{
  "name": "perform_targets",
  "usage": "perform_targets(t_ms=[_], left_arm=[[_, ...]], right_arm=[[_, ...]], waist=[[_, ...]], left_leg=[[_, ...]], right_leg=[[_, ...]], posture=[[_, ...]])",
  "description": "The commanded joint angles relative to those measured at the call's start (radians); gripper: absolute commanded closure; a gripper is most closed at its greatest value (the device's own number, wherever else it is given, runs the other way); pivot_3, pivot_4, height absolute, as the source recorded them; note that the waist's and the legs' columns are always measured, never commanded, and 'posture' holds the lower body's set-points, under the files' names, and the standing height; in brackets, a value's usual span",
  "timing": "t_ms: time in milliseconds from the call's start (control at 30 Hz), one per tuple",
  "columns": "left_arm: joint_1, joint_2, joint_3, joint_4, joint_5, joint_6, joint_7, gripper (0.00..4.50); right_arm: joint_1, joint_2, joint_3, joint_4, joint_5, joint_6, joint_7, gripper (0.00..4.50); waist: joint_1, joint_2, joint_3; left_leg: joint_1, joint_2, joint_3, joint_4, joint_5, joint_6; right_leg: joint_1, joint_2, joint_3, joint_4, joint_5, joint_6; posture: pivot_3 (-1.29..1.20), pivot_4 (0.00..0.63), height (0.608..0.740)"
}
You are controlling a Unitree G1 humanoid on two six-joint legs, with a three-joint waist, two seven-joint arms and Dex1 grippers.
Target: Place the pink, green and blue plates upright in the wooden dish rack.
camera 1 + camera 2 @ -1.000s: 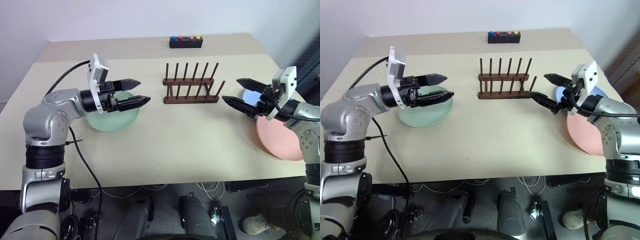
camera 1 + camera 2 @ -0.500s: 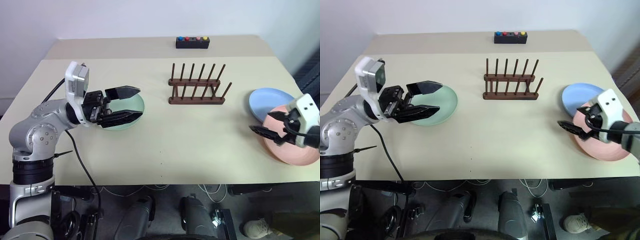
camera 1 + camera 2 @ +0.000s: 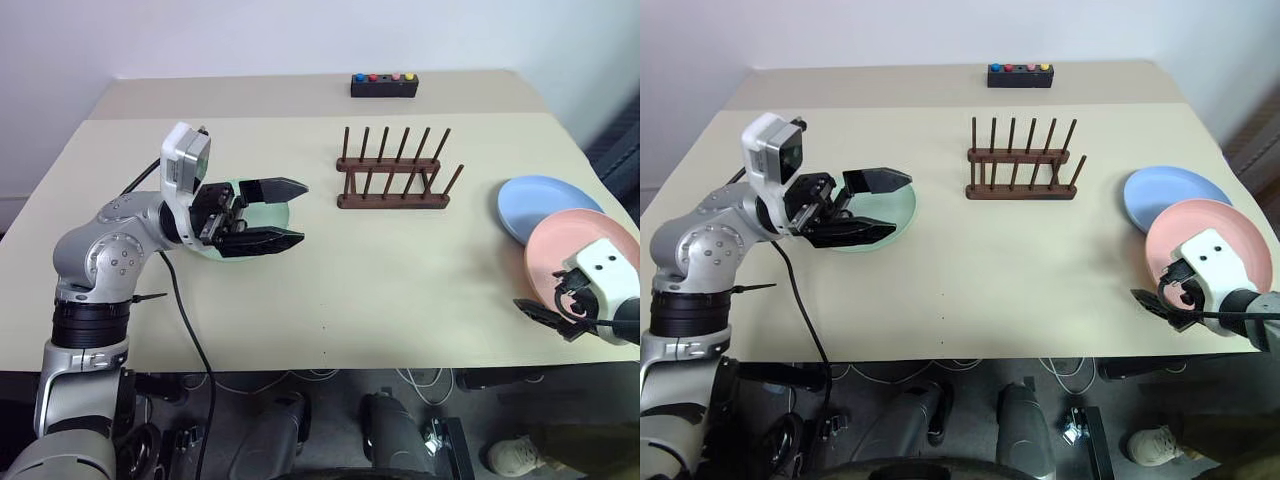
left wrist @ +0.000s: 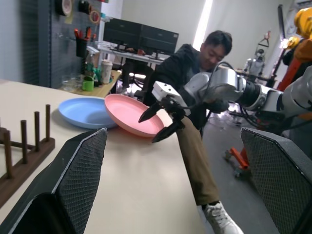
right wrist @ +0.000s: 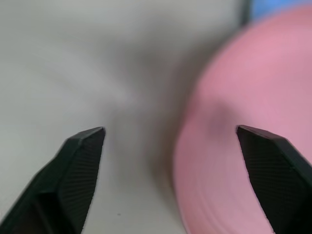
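The small dark brown wooden dish rack [image 3: 392,176] stands empty mid-worktop [image 3: 400,290]; green plate [image 3: 902,205], blue plate [image 3: 535,200] and pink plate [image 3: 570,245] lie flat, none racked, with both the left end effector [image 3: 285,212] and right end effector [image 4: 161,122] open and holding nothing.

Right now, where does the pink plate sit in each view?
Left eye: pink plate at the right edge, overlapping the blue plate.
Right eye: right edge.
Left wrist: centre-left, beside the blue plate.
Right wrist: right half.
Shared landmark: the right gripper at its near rim.
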Motion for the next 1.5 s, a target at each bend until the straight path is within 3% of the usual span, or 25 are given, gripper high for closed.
perform_targets(t_ms=[33,200,500,633,700,867,1100,1300,1500], left_arm=[[-0.019,0.009,0.005,-0.012,0.010,-0.027,-0.008,0.00],[-0.003,0.021,0.012,-0.020,0.013,-0.022,-0.005,0.00],[-0.002,0.023,0.019,-0.010,0.008,-0.025,0.007,0.00],[0.002,0.017,0.018,-0.007,0.012,-0.034,0.009,0.00],[0.000,0.014,0.019,-0.005,0.012,-0.037,0.011,0.00],[-0.006,0.001,0.019,0.009,0.024,-0.058,0.017,0.00],[0.005,-0.010,0.030,-0.011,0.017,-0.056,0.048,0.00],[0.020,0.009,0.065,-0.052,0.009,-0.056,0.084,0.00],[0.101,0.046,0.117,-0.145,-0.037,-0.010,0.148,0.00]], right_arm=[[0.020,-0.022,0.024,0.037,-0.064,-0.051,0.000,1.97],[-0.020,-0.017,0.056,0.090,-0.095,-0.093,0.003,4.46],[-0.070,-0.035,0.054,0.086,-0.094,-0.084,0.047,4.46],[-0.135,-0.073,-0.021,0.068,-0.039,-0.056,0.102,4.46],[-0.212,-0.084,-0.058,0.080,0.002,-0.043,0.112,4.46],[-0.589,-0.036,-0.106,0.177,0.205,0.002,0.103,4.46],[-1.013,0.200,-0.068,0.397,0.430,0.053,0.047,4.46],[-1.164,0.318,-0.015,0.685,0.462,0.040,0.122,4.46],[-1.220,0.300,0.051,0.898,0.432,0.042,0.266,4.46]], waist=[[0.001,0.000,0.000],[-0.003,-0.001,0.000],[0.000,-0.001,-0.001],[-0.001,-0.001,-0.001],[-0.004,-0.001,-0.001],[-0.008,0.001,0.000],[-0.011,0.000,0.000],[-0.019,0.000,0.000],[-0.027,0.000,0.001]], left_leg=[[0.000,0.000,0.000,0.000,0.000,0.000],[0.001,0.000,0.001,0.000,0.000,0.000],[0.003,0.002,0.001,-0.001,-0.001,0.001],[0.003,0.002,0.001,-0.001,-0.001,0.001],[0.003,0.002,0.002,-0.001,-0.001,0.001],[0.003,0.004,0.003,-0.002,-0.001,0.001],[0.003,0.006,0.003,-0.003,-0.003,0.001],[0.002,0.006,0.003,-0.003,-0.003,0.001],[0.002,0.006,0.003,-0.004,-0.003,0.001]], right_leg=[[0.000,0.000,0.000,0.000,0.000,0.000],[0.000,0.000,0.001,0.000,0.000,0.000],[0.004,0.003,0.001,-0.004,0.000,0.000],[0.004,0.003,0.001,-0.005,0.000,0.000],[0.004,0.003,0.001,-0.005,0.000,0.000],[0.004,0.004,0.002,-0.007,0.001,-0.001],[0.005,0.005,0.001,-0.012,0.003,0.001],[0.004,0.005,0.001,-0.012,0.006,0.002],[0.003,0.006,0.002,-0.012,0.007,0.002]], posture=[[0.00,0.150,0.740],[0.00,0.150,0.740],[0.00,0.150,0.740],[0.00,0.150,0.740],[0.00,0.150,0.740],[0.00,0.150,0.740],[0.00,0.150,0.740],[0.00,0.150,0.740],[0.00,0.150,0.740]])
